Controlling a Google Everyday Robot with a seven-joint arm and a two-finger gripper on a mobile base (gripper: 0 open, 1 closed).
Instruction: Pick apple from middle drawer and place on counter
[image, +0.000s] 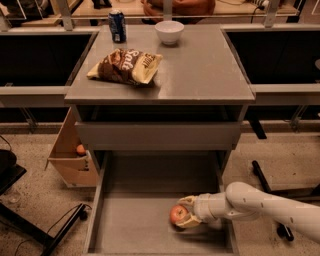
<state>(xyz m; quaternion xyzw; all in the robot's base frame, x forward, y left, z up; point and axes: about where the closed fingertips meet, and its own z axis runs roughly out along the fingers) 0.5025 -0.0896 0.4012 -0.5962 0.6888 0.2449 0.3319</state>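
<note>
Camera view shows the apple (177, 214) lying on the flat bottom of the open drawer (135, 225), toward the drawer's right side at about four o'clock from its middle; it is red-orange with a paler patch facing up. The gripper (181, 213) is down in the drawer with it, one pale finger (188, 200) beside the apple at twelve o'clock and the other at six o'clock, so the two are closing on the fruit; a dark shadow sits under the apple at six o'clock. The white arm (260, 207) reaches in from four o'clock of the picture, crossing over the drawer's right wall.

At twelve o'clock from the open drawer is a closed drawer front (157, 136); above that lies the grey counter (200, 75). On the counter, a brown and yellow chip bag (125, 66) lies at about nine o'clock from the middle; a white bowl (169, 32) stands at the far edge at twelve o'clock; a blue can (117, 26) stands upright at eleven o'clock, near the bowl but apart from it. The right half of the counter is bare.

At nine o'clock from the drawers, a cardboard box (70, 155) leans against the cabinet on the speckled floor; a small orange fruit (80, 149) rests inside it.
</note>
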